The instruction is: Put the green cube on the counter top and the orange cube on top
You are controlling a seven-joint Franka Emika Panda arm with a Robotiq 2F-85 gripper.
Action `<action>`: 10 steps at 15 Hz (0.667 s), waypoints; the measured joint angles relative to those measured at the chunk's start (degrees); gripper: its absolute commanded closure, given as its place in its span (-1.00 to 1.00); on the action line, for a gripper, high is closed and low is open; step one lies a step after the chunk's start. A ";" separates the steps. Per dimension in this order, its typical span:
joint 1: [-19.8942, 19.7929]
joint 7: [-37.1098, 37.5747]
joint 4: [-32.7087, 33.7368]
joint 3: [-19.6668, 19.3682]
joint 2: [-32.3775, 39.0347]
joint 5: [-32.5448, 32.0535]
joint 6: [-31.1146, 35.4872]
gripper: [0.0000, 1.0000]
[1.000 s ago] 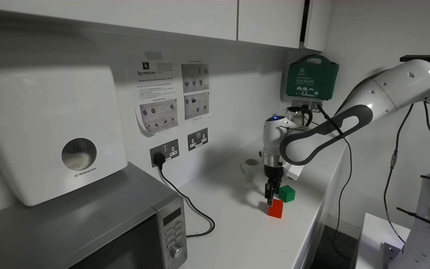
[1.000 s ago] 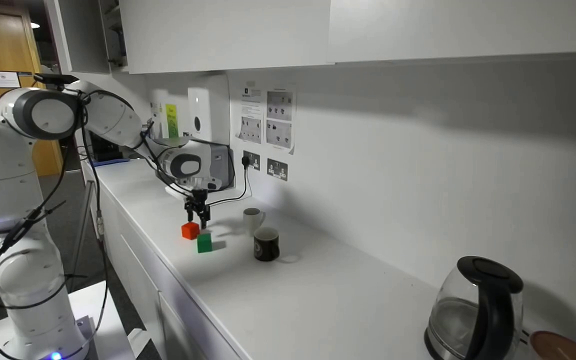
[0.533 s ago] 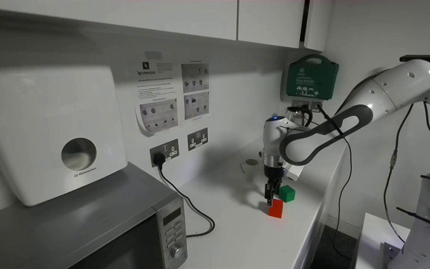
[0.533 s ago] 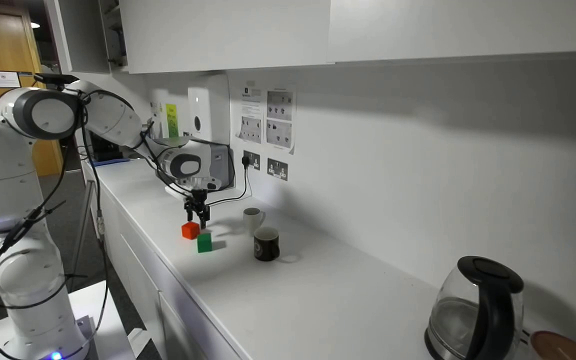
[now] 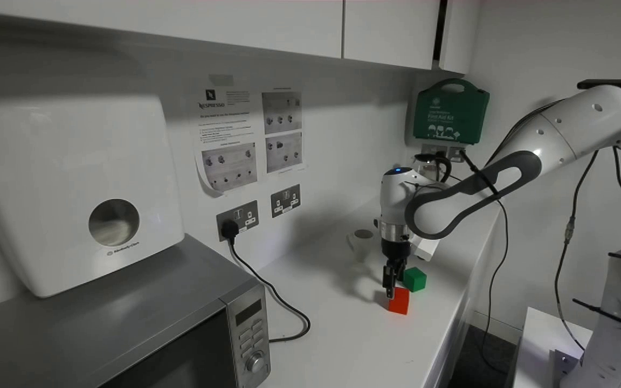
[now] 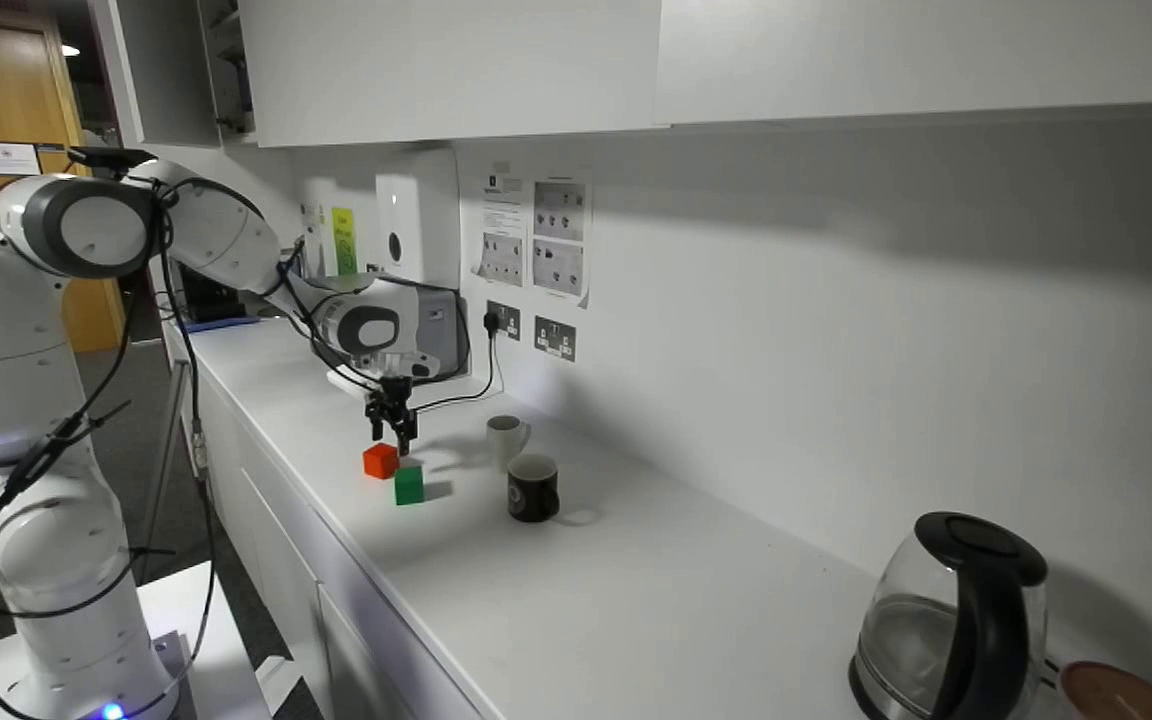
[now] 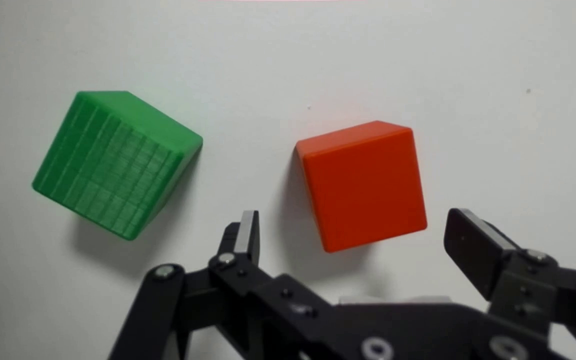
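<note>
We look along a long, smooth, whitish counter top (image 6: 656,590) that bears two small cubes, not stacked. Seen from the wrist, the bright green, plastic-looking cube (image 7: 113,165), with a ridged upper face, lies to the left; to its right, with a gap between them, is the smooth, solid orange-red cube (image 7: 365,190). Over them hangs a black mechanical two-finger gripper (image 7: 354,222), its fingers spread wide and holding nothing. In that view the orange-red cube lies between the fingers from side to side, mostly beyond their tips and turned slightly off square.

Very little has changed in the last second: in both exterior views the gripper has shifted only slightly, and both cubes lie where they lay. We take this as lining up, with the grasp not yet begun. As the green cube already rests on the counter top, what seems left is to lift the orange-red cube and set it on the green one. The next move probably calls for lowering, perhaps with a little forward travel.

In an exterior view, a white ceramic mug (image 6: 501,441) and a black mug (image 6: 533,495) stand near the cubes, to their right.
</note>
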 measured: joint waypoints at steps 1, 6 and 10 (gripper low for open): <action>0.03 0.03 0.00 0.23 -0.24 0.00 -0.04 -1.00; 0.05 0.19 -0.12 0.64 -1.53 -0.14 -1.30 -1.00; 0.00 -0.15 -0.38 0.49 -2.26 -0.39 -4.27 -1.00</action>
